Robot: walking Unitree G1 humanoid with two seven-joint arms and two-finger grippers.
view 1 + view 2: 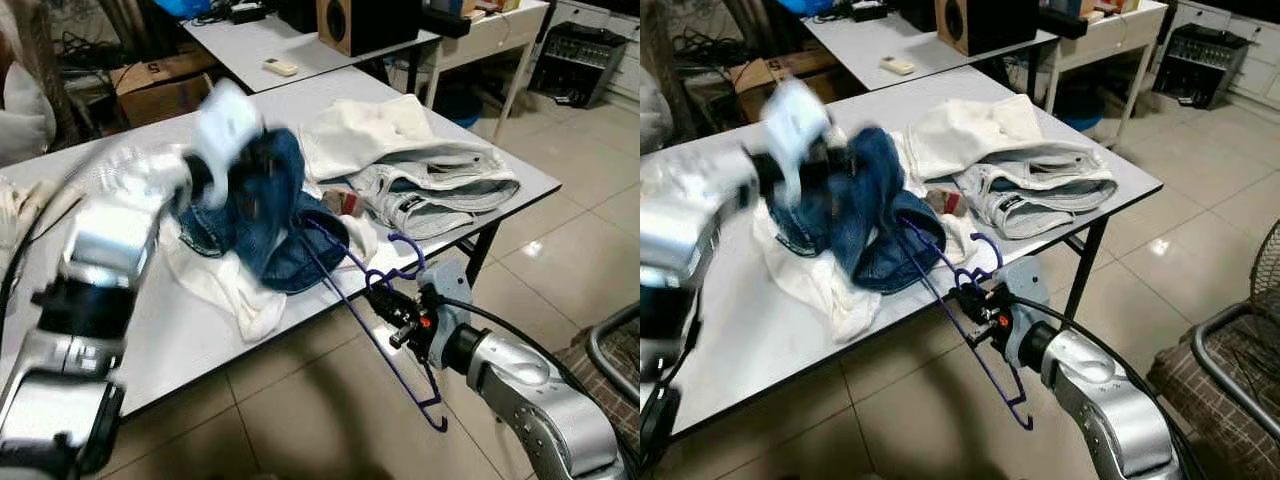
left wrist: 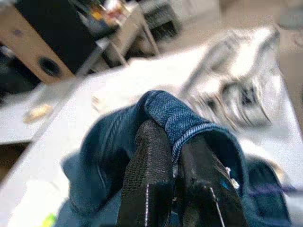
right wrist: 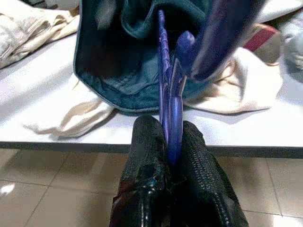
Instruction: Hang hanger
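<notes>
right end effector [image 3: 171, 142] clamps the purple hanger [image 1: 345, 290] at the white surface [image 1: 190, 340] edge, its far end inside the blue jeans [image 1: 265, 215], whose waistband the left end effector [image 2: 173, 156] pinches.

Jeans [image 1: 262, 205] on table [image 1: 190, 330], hanger [image 1: 355, 300] at front edge, folded clothes [image 1: 420, 175] right

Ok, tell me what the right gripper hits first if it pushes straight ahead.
Probably the jeans: the right gripper, shut on the purple hanger, points at their open end at the table edge. Depth is unclear.
</notes>
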